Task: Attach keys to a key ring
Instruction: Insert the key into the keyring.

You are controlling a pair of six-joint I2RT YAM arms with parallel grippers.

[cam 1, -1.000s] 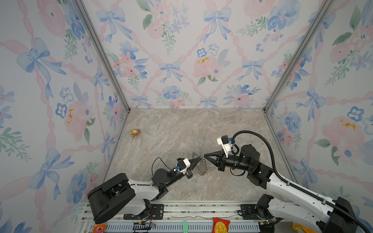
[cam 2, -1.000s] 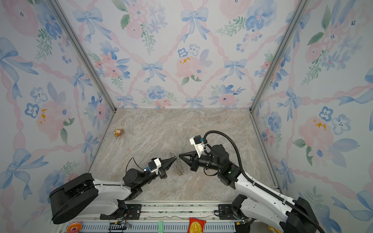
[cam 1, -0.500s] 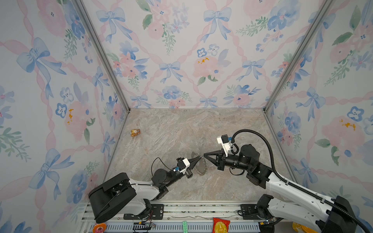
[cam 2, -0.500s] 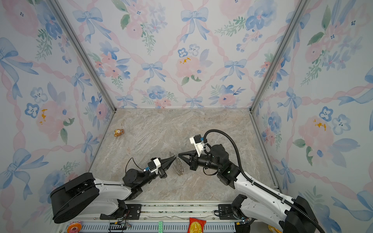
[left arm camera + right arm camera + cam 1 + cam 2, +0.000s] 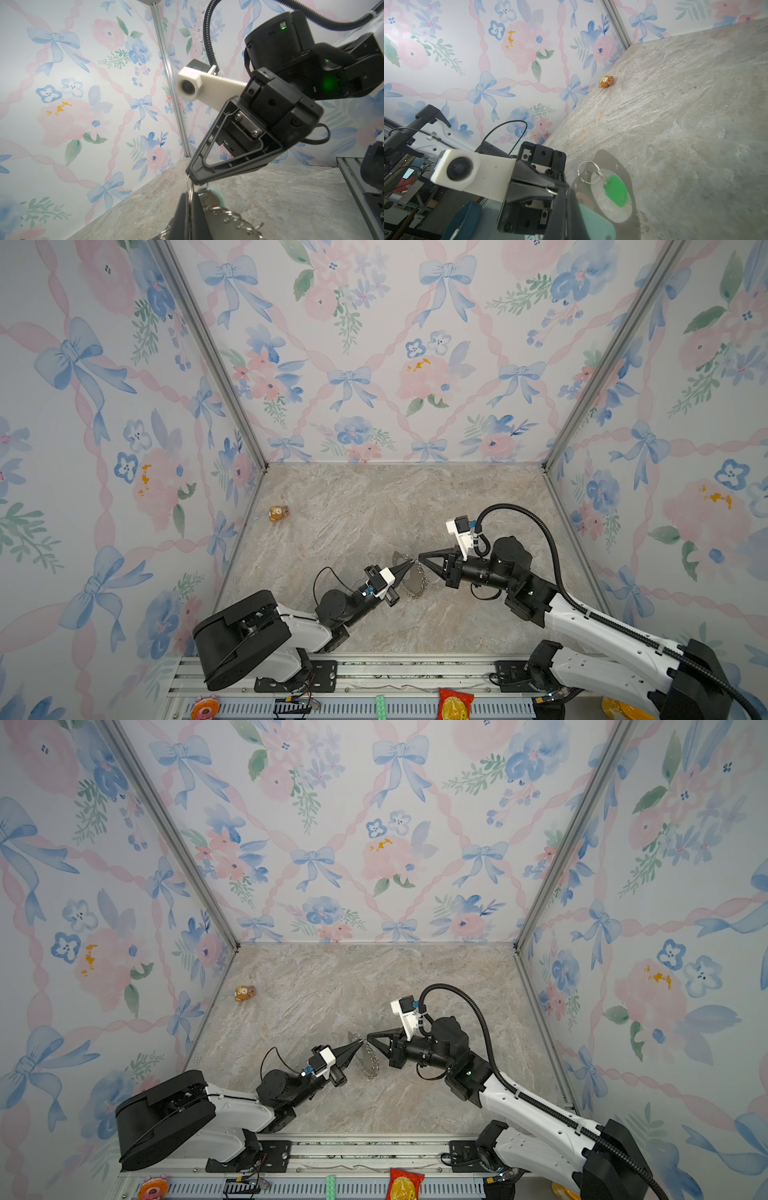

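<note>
1. The step in hand is putting the second key on. The left claw (image 5: 406,565) and the right claw (image 5: 419,559) are both closed tight, with their tips almost touching, over the front middle of the surface (image 5: 374,506).
2. The key ring (image 5: 415,587) stands tilted between them. The left claw seems to pinch its edge. The right claw seems to pinch the small silver ring of the mint key (image 5: 593,225).
3. The green key (image 5: 615,192) hangs already on the key ring, so I judge one key remains.
4. The next move calls for very fine alignment. The small ring must pass into the band without either grip slipping.
5. In both top views the keys are too small to see. The right wrist view shows both tags. The left wrist view shows thin metal pinched at the right claw's tip.
</note>
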